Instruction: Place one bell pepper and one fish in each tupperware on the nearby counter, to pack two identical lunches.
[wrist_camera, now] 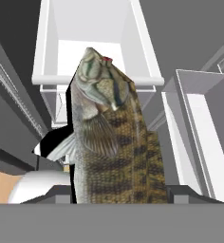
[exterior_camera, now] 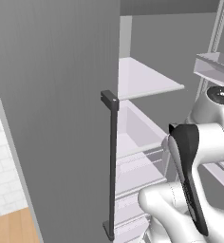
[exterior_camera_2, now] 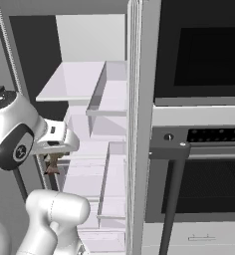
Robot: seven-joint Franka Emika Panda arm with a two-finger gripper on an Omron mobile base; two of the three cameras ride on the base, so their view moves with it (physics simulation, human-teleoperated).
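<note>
A brown-green striped fish (wrist_camera: 111, 142) with a red eye stands head-up between my fingertips, and my gripper (wrist_camera: 121, 194) is shut on its lower body. From the right base view, the gripper (exterior_camera_2: 53, 160) hangs under my white wrist in front of the open fridge, with a bit of the brown fish (exterior_camera_2: 52, 168) below it. A corner of the light-brown wood floor shows at the lower left under white brick tiles. The bell pepper and the tupperware are out of view.
The tall grey fridge door (exterior_camera: 61, 118) with its dark handle (exterior_camera: 112, 161) stands open on my left. White shelves (exterior_camera: 147, 80) and a white drawer (wrist_camera: 95, 47) lie ahead. A built-in oven (exterior_camera_2: 204, 124) with a bar handle (exterior_camera_2: 172, 199) flanks the right.
</note>
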